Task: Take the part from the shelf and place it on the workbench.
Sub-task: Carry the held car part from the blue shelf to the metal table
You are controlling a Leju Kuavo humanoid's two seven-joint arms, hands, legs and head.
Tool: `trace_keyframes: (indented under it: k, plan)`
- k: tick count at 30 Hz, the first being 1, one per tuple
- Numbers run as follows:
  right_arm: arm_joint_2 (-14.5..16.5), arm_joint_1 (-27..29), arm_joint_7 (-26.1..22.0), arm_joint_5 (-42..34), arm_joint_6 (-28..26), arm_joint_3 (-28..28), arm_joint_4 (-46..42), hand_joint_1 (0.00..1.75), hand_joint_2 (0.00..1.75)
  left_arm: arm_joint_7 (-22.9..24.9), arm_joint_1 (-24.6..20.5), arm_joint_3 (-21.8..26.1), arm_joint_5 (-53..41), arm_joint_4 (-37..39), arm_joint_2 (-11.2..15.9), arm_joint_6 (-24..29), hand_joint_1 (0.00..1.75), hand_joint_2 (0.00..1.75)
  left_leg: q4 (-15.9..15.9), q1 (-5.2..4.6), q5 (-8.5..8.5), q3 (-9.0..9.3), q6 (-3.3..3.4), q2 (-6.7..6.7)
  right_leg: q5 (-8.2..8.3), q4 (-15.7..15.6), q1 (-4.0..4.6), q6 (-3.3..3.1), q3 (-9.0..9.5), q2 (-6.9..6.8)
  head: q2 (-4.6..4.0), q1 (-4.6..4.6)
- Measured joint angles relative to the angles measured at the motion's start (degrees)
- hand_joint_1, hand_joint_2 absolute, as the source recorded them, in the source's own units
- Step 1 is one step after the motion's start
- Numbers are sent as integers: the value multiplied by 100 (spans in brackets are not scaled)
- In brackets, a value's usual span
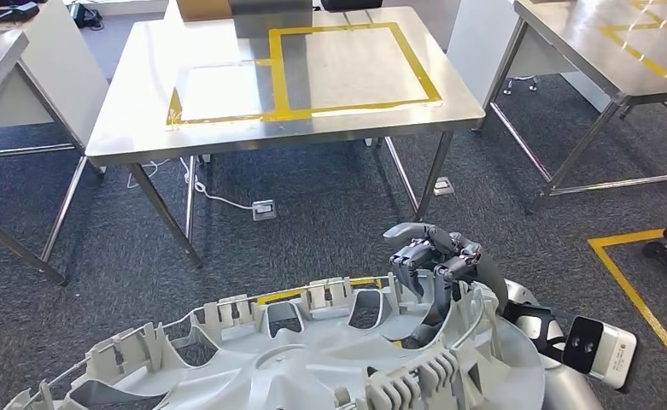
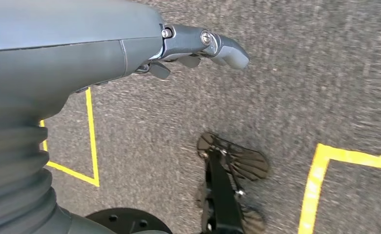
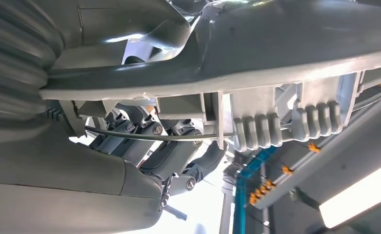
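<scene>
The right hand (image 1: pixel 432 256) grips the rim of the grey plastic wheel cover (image 1: pixel 313 359), its fingers (image 3: pixel 178 146) curled over the edge and through an opening between the spokes. The wheel cover is held low in the head view, inner side up, above the grey carpet (image 1: pixel 313 205). The left hand (image 2: pixel 193 46) holds nothing, fingers extended and slightly apart, above the carpet. The steel table (image 1: pixel 133 120), marked with yellow tape (image 1: pixel 278 77), stands ahead, well apart from the wheel cover.
</scene>
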Motion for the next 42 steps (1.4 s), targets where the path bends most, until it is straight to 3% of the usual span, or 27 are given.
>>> trace_keyframes:
  k: [2,4,6,7,9,11,12,13,15,16,17,19,20,22,24,26,27,28,30,32,34,36,38,40,41,42]
  plan:
    - [11,10,-3,-1,-22,-22,-29,175,175,6,-19,1,-14,-1,-3,13,0,175,-13,-14,-69,64,-70,-4,155,-303,23,-61,79,-5,1,10]
    - [20,18,-2,-4,-58,-32,-60,175,175,8,-30,2,-39,-5,3,17,0,175,-8,-21,-88,135,-141,-2,133,-351,14,-136,173,3,1,7]
    - [22,15,-2,-9,-100,-34,-91,175,175,7,-41,2,-73,-6,6,15,0,175,270,-19,-97,63,-189,5,121,-396,-11,-207,321,1,1,-16]
    - [23,16,-4,-14,-119,-33,-107,175,175,8,-50,2,-90,-6,7,14,0,175,562,-12,-148,-97,-210,9,90,-410,-20,-230,390,-4,1,-33]
    - [23,25,-5,-26,-157,-33,-124,175,175,14,-54,2,-114,-4,3,13,0,175,1262,-2,-414,-570,-250,12,-4,-414,-19,-258,489,-4,0,-64]
    - [23,56,-3,-37,-179,-34,-132,175,175,32,-36,2,-123,-3,5,13,0,175,1549,5,-661,-913,-266,13,-114,-413,-22,-257,605,10,1,-77]
    - [23,75,-3,-40,-180,-34,-135,175,175,42,-29,2,-124,-3,5,14,0,175,1427,8,-621,-961,-263,14,-174,-413,-26,-248,679,17,1,-84]
    - [23,92,-3,-45,-180,-34,-141,175,175,49,-25,2,-124,-3,6,14,0,175,1144,13,-431,-933,-257,16,-239,-413,-31,-234,763,20,1,-88]
    - [23,115,-4,-51,-176,-33,-152,175,175,56,-15,2,-124,0,5,15,0,175,452,17,182,-819,-238,33,-381,-403,-29,-183,901,21,1,-99]
    - [24,120,-4,-54,-172,-34,-161,175,175,58,-12,2,-124,2,4,15,0,175,228,10,401,-769,-210,44,-450,-399,-21,-146,952,25,1,-102]
    - [25,124,-2,-54,-168,-35,-170,175,175,61,-6,2,-124,3,3,15,0,175,116,6,523,-746,-172,49,-497,-386,-12,-104,995,29,1,-103]
    - [25,125,-3,-54,-159,-40,-198,175,175,60,-9,2,-124,3,2,15,0,175,101,2,508,-683,-76,44,-511,-330,-2,-29,1035,33,-1,-101]
    - [25,124,-3,-51,-156,-42,-213,175,175,56,-12,3,-124,2,2,15,0,175,84,12,498,-640,-34,36,-473,-208,-6,1,991,29,-1,-96]
    - [25,119,-4,-50,-149,-46,-234,175,175,51,-27,5,-124,0,3,16,0,175,55,26,443,-531,39,24,-462,325,-17,53,658,17,0,-70]
    - [25,121,-4,-52,-142,-49,-243,175,175,53,-33,11,-124,-2,5,17,0,175,40,25,350,-440,75,20,-701,1008,-25,91,134,11,0,-42]
    - [25,130,-1,-53,-128,-49,-243,175,175,58,-28,22,-124,-3,5,17,0,175,39,20,239,-325,74,11,-971,1296,-28,99,-256,11,0,-30]
    - [24,131,1,-54,-119,-50,-243,175,175,61,-26,27,-124,-3,5,17,0,175,39,17,179,-251,69,5,-957,1201,-24,88,-330,11,1,-25]
    - [23,131,2,-56,-111,-52,-243,175,175,61,-25,31,-125,-3,4,17,0,175,39,14,117,-166,63,-1,-795,949,-17,64,-324,11,1,-19]
    - [23,132,-2,-64,-105,-67,-244,175,175,52,-29,33,-128,-1,-6,17,0,175,38,5,-12,-24,41,-8,-156,214,26,-19,-192,9,0,-4]
    - [22,142,-3,-61,-105,-89,-252,175,175,43,-41,34,-146,0,-17,17,0,175,12,-9,-124,76,-11,-18,270,-253,72,-79,-90,19,-1,10]
    - [21,156,-1,-47,-106,-121,-274,175,175,33,-47,36,-174,-4,-15,16,0,175,26,-22,-118,167,-87,-28,284,-362,69,-127,4,40,0,12]
    - [21,176,-4,-36,-106,-156,-301,175,175,26,-47,37,-191,-5,-6,9,0,175,236,-23,-84,160,-143,-21,250,-429,39,-202,185,39,1,-1]
    - [21,199,-7,-29,-106,-172,-320,175,175,26,-63,36,-197,-3,-4,2,0,175,793,-12,-206,-147,-185,-10,175,-454,22,-253,345,27,0,-29]
    - [21,227,-4,-22,-102,-175,-326,175,175,33,-63,36,-199,-3,-2,0,0,175,1406,3,-539,-617,-236,-6,64,-456,19,-271,455,31,0,-55]
    - [21,245,-2,-19,-97,-175,-326,175,175,39,-54,36,-200,-3,2,0,0,175,1540,10,-699,-786,-255,-5,2,-456,14,-268,521,37,0,-63]
    - [21,258,-1,-17,-91,-176,-326,175,175,44,-44,37,-201,-3,3,0,0,175,1504,15,-755,-877,-268,-3,-63,-456,8,-260,598,44,0,-68]
